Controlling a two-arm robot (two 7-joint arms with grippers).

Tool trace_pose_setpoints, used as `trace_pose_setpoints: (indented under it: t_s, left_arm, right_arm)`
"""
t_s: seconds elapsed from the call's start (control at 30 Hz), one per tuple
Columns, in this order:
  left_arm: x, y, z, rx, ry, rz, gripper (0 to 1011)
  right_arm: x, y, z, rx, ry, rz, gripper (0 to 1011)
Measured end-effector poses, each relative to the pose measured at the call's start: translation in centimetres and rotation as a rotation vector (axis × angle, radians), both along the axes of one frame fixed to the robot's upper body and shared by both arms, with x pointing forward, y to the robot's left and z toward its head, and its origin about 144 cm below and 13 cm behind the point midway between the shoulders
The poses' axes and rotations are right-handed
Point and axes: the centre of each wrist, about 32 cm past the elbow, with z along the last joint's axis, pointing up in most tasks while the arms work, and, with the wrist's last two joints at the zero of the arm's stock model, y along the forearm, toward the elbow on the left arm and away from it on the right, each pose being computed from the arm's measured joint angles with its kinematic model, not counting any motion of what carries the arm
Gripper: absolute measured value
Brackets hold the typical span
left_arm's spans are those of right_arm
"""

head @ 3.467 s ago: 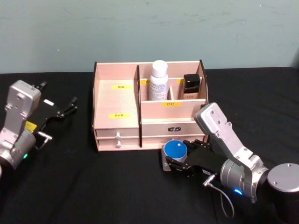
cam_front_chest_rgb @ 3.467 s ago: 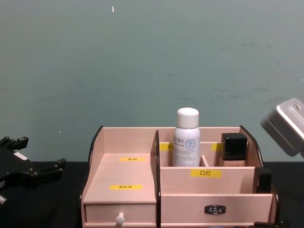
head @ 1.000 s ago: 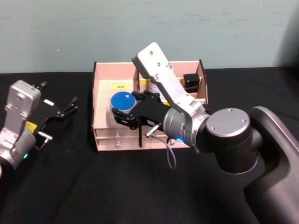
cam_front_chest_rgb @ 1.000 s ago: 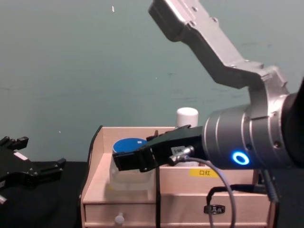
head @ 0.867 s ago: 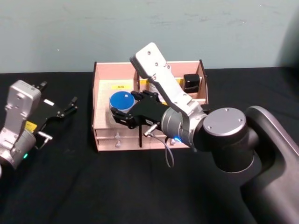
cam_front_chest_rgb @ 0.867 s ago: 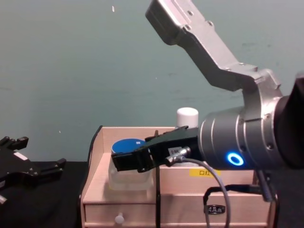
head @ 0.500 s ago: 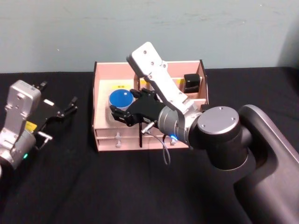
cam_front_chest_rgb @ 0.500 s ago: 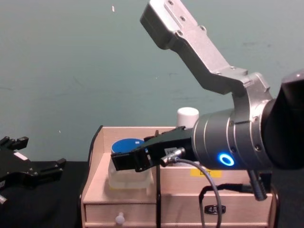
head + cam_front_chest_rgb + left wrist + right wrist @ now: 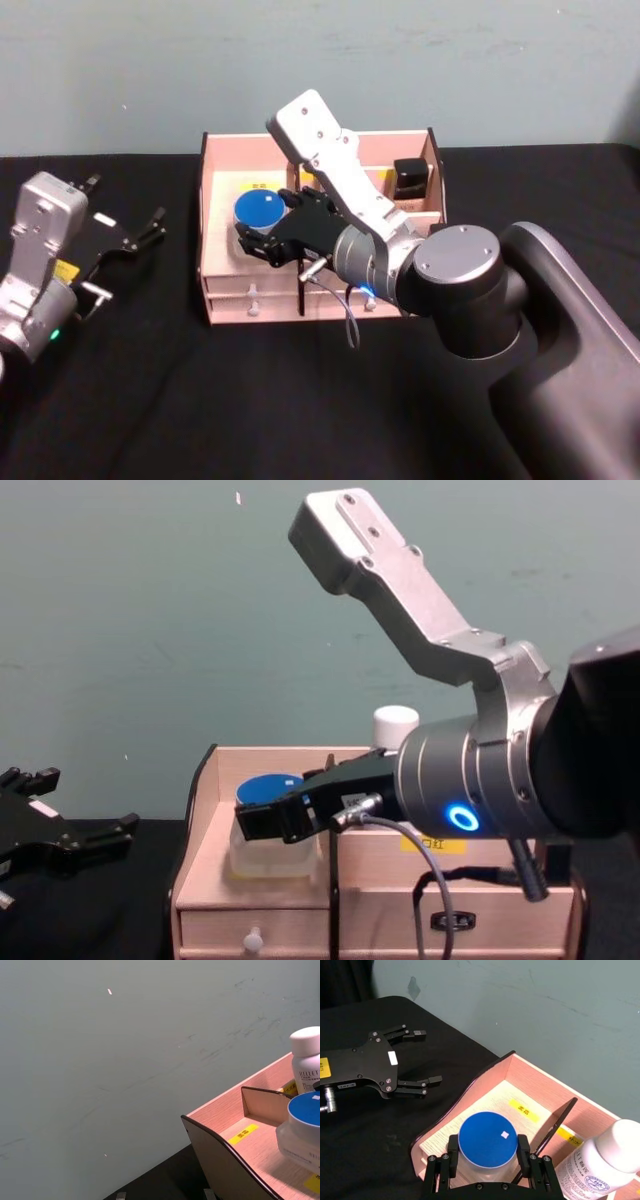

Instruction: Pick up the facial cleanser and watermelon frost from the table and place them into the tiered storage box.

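My right gripper (image 9: pixel 262 232) is shut on a clear jar with a blue lid (image 9: pixel 259 212), its fingers (image 9: pixel 523 1147) pressing on both sides of the lid (image 9: pixel 487 1142). The jar (image 9: pixel 270 825) is low over the left stepped shelf of the tiered storage box (image 9: pixel 250 285); I cannot tell whether it touches the shelf. A white bottle (image 9: pixel 395 723) stands upright in a back compartment of the box (image 9: pixel 470 900). Which of the two is the facial cleanser and which the watermelon frost, I cannot tell. My left gripper (image 9: pixel 140 235) hangs open above the table, left of the box.
A black square-capped item (image 9: pixel 411 178) stands in the box's back right compartment. The black tablecloth (image 9: pixel 200 400) stretches in front of the box, and a teal wall (image 9: pixel 150 630) rises close behind it. My right arm (image 9: pixel 400 590) arches over the box's middle.
The right gripper lifted the blue-lidded jar from the table in front of the box to the left shelf. Over the last second it edged slightly left and lower. The left arm stayed still.
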Motion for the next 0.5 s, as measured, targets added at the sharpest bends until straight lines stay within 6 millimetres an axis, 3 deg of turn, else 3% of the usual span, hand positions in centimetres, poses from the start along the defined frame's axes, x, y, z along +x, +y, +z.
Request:
trace_pose_setpoints:
  t_s: [0.5]
  left_arm:
    - [0.00,0.00,0.00,0.000,0.000,0.000,1001]
  right_arm:
    - [0.40,0.09,-0.31,-0.010,0.009,0.000,707]
